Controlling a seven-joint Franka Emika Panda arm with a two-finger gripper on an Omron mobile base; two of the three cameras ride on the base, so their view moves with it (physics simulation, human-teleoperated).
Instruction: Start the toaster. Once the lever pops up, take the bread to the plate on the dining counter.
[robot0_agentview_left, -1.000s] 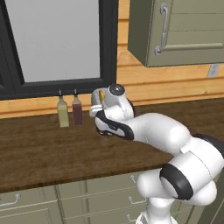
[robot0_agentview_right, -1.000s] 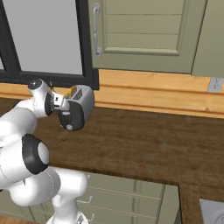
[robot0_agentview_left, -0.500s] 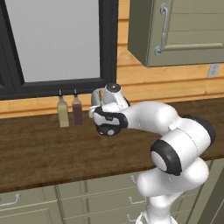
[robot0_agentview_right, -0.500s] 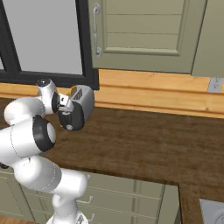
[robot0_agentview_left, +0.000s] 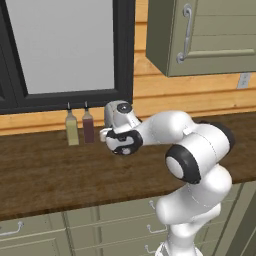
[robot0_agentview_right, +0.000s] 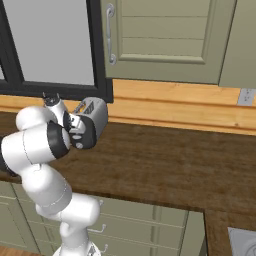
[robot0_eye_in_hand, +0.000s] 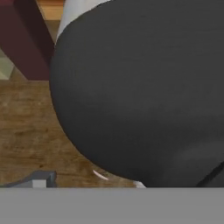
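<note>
The toaster sits on the counter under the window; beside it we see two bottles from the left. Its black end fills the hand view. Jaws spread wide, empty.

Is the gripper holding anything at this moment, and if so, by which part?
Nothing is held. The gripper is open, right up against the toaster's rounded black end panel, with no part of the toaster clamped between its fingers.
</note>
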